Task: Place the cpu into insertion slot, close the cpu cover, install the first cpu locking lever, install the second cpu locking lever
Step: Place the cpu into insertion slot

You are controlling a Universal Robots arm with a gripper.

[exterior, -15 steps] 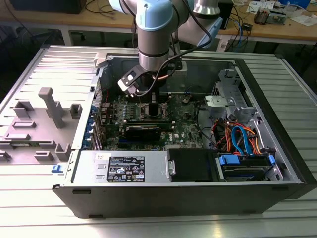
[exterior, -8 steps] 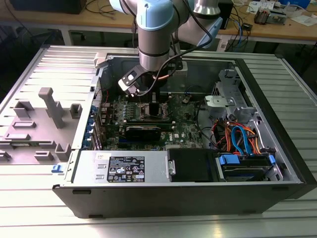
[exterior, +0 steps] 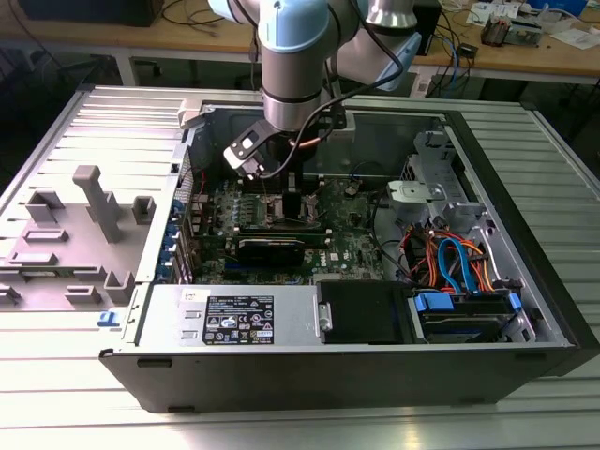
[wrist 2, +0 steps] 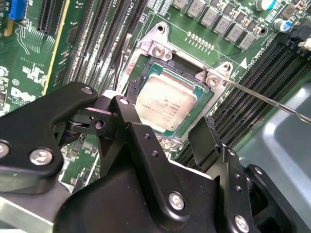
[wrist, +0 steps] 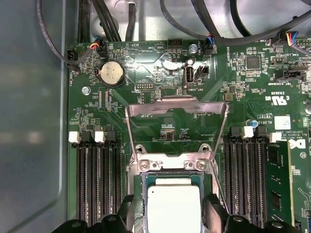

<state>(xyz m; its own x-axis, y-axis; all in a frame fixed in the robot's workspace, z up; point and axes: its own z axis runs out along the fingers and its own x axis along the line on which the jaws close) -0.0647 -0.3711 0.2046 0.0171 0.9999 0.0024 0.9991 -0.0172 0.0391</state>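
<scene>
- The cpu [wrist 2: 165, 103] is sitting in the insertion slot [wrist 2: 156, 48]. It looks flat and square to the rim as far as I can tell, silver top up.
- The gripper [wrist 2: 164, 112] hovers right over it with its fingers [wrist 2: 206, 141] spread apart, one on each side of the chip, clamped on nothing. The first wrist view shows a gap on both sides.
- The cpu cover [wrist: 141, 110] is flipped up on its hinge, not closed. One locking lever [wrist 2: 262, 99] sticks out free past a socket corner.
- Handling-wise, the chip should be light, stiff and slick on top. I'd guess the contacts under it are the fragile bit, so hold it by two opposite edges and don't press down hard.
- The cover is thin sheet metal — I'd push on the frame bar far from the hinge, not through the window.
- The first wrist view gives you the raised cover with the coin cell [wrist: 112, 74] beyond it.
- The second wrist view gives the lever rod and the memory slots [wrist 2: 262, 68] beside the socket.
- The exterior view gives the whole computer case [exterior: 328, 380] — the arm [exterior: 295, 66] comes in at about 12 o'clock of the long black card [exterior: 272, 248], and the cable bundle [exterior: 450, 262] is at its 3 o'clock.
</scene>
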